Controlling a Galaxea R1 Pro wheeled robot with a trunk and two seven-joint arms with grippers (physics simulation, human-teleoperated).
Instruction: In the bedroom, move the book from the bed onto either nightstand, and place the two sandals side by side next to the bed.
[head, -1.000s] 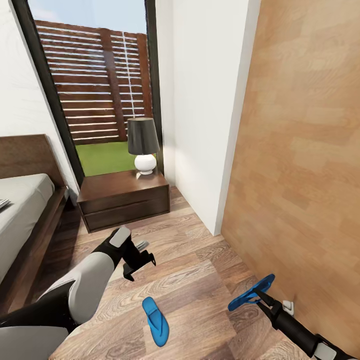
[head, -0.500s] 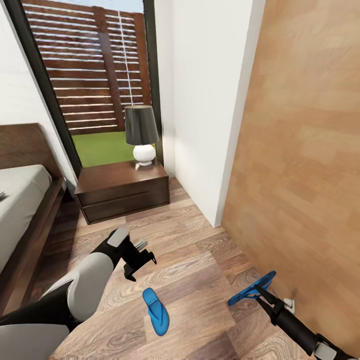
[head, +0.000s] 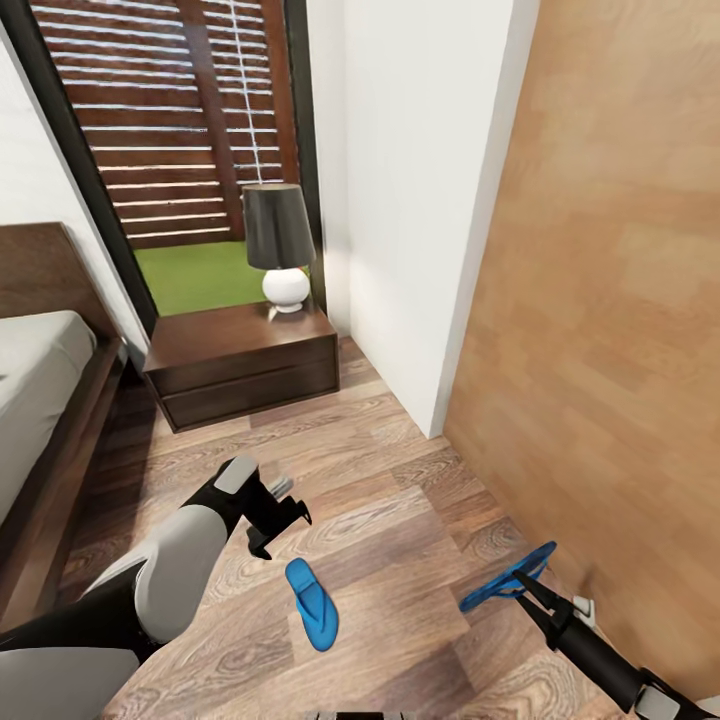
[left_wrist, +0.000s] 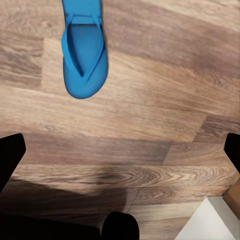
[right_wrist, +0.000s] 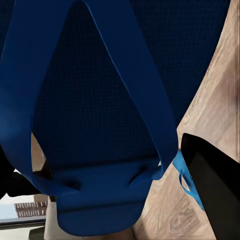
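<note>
One blue sandal (head: 311, 603) lies flat on the wood floor; the left wrist view looks down on that sandal (left_wrist: 84, 51) from above. My left gripper (head: 278, 524) hangs open just above and behind it, nothing between its fingers. My right gripper (head: 528, 590) is shut on the second blue sandal (head: 506, 580), holding it off the floor near the wooden door; up close that sandal (right_wrist: 95, 115) takes up most of the right wrist view. The bed (head: 35, 400) is at the left edge, and a nightstand (head: 240, 362) stands beside it. The book is out of view.
A black-shaded lamp with a white base (head: 277, 250) stands on the nightstand. A white wall corner (head: 420, 220) and a light-brown wooden door (head: 610, 330) close off the right side. A dark-framed window (head: 180, 140) is behind the nightstand. Open floor lies between bed and wall.
The head camera has tilted down or advanced: nightstand, lamp and bed sit lower-left to higher in frame shift upward. Both arms and the held sandal keep their places in the picture; the sandal on the floor has shifted up.
</note>
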